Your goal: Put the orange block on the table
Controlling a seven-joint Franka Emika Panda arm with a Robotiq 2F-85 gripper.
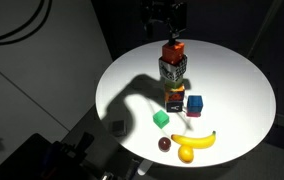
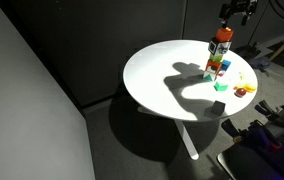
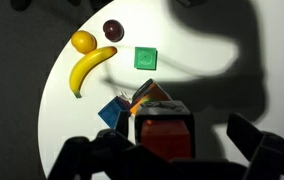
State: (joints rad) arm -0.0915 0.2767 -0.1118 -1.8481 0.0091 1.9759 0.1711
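gripper (image 1: 167, 30) spread open, empty, above the stack | orange block (image 3: 164, 135) tops block tower (image 1: 174, 85), not yet on white table (image 1: 237, 95) | risk: we close off-centre, tower topples

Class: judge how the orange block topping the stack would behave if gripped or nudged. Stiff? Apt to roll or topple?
The orange block looks like a rigid cube, so it probably keeps its shape when gripped. Its flat faces suggest it slides rather than rolls. Perched atop the stack, a sideways push would likely topple it.
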